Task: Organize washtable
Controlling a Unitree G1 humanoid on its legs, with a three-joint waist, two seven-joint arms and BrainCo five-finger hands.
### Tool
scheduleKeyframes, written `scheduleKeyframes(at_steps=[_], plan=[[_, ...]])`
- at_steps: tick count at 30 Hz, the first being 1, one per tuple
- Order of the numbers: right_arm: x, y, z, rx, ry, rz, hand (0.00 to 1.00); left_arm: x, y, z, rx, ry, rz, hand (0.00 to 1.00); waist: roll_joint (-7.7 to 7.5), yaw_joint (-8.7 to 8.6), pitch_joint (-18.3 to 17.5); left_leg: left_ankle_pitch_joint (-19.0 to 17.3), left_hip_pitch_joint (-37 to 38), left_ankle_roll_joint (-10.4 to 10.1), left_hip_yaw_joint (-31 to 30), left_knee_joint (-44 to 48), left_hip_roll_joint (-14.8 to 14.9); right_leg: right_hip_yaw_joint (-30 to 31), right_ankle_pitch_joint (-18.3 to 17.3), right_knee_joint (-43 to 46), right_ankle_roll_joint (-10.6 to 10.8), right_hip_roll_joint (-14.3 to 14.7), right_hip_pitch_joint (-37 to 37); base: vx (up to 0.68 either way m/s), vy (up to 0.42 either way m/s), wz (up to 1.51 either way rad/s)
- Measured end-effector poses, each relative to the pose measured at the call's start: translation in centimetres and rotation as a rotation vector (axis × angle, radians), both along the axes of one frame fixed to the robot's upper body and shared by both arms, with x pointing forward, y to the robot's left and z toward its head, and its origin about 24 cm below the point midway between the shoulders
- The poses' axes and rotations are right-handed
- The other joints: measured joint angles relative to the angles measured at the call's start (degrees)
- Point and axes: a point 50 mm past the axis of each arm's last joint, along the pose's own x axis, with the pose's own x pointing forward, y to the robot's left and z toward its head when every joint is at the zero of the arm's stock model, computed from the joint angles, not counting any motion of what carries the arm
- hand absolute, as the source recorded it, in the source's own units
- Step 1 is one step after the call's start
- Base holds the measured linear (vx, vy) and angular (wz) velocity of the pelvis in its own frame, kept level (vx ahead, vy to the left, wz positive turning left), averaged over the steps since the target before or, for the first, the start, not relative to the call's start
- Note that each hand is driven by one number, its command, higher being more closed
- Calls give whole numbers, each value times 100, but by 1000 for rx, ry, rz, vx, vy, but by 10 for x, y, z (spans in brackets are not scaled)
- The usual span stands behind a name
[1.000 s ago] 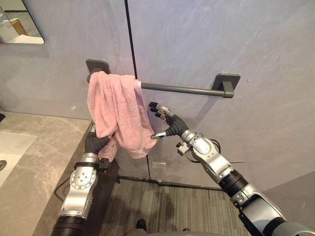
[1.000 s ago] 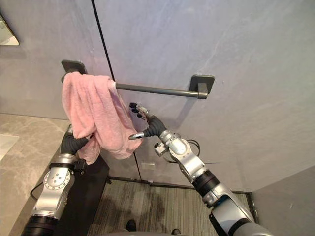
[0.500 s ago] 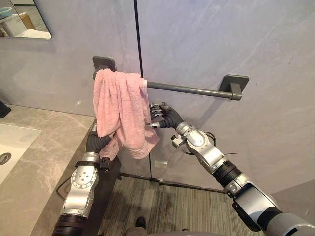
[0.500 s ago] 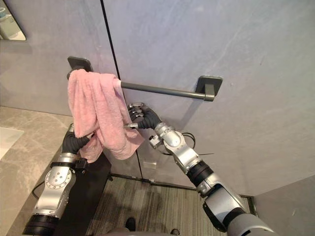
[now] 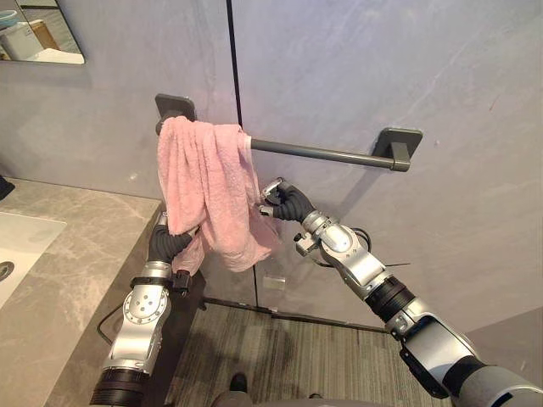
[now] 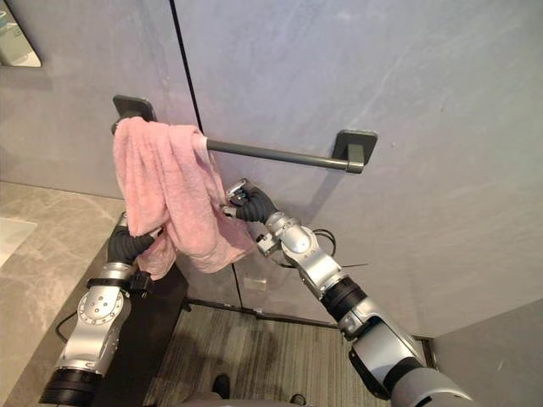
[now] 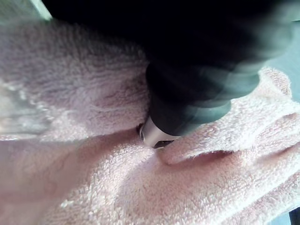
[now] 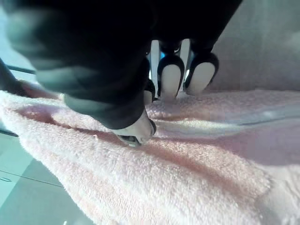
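A pink towel [image 5: 208,191] hangs bunched over the left end of a dark grey towel bar [image 5: 322,154] on the wall. My left hand [image 5: 168,244] reaches up under the towel's lower left part, its fingers buried in the cloth; the left wrist view has its thumb [image 7: 154,136] pressed into a fold of the towel [image 7: 93,187]. My right hand [image 5: 284,202] is at the towel's right edge, just below the bar, curled shut on the cloth. In the right wrist view its fingertips [image 8: 171,77] bend down onto the towel [image 8: 187,164].
A grey marble countertop [image 5: 51,280] with a white sink [image 5: 17,246] lies at the left, with a mirror [image 5: 34,34] above it. The bar's right bracket [image 5: 397,146] sticks out from the grey wall. A striped mat [image 5: 288,356] covers the floor below.
My right hand was open and apart from the towel; it has moved left to the towel's right edge and curled shut on it. The left hand stays in the towel.
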Motion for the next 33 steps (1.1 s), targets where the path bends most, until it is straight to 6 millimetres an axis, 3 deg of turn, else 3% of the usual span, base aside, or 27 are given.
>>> scheduleKeyframes(at_steps=[5,6,19,28,33], plan=[[0,0,0,-1,0,-1,100,0,0,0,0,0,0,100,-2,-4,1,1,3,-3,10,0,14,9,2,-4,-3,6,0,0,0,0],[0,0,0,-1,0,-1,0,0,0,0,-1,0,0,100,-2,-5,1,2,4,-3,13,0,15,12,2,-5,-4,7,0,0,0,0],[-1,-2,-4,-6,12,-7,0,0,0,-2,-3,6,4,100,-51,-15,26,1,36,-4,45,0,17,44,3,-6,-6,-2,20,0,0,0],[-12,-20,-21,-36,46,-8,0,0,-2,-3,-28,4,12,100,-51,-25,28,-1,41,-4,43,-4,17,42,2,-6,-6,-6,25,0,0,0],[-13,-32,-21,-25,40,-34,0,-3,5,-3,-29,1,45,100,-56,-63,34,-2,53,-6,54,-6,21,56,2,-3,-6,-11,25,0,0,0]])
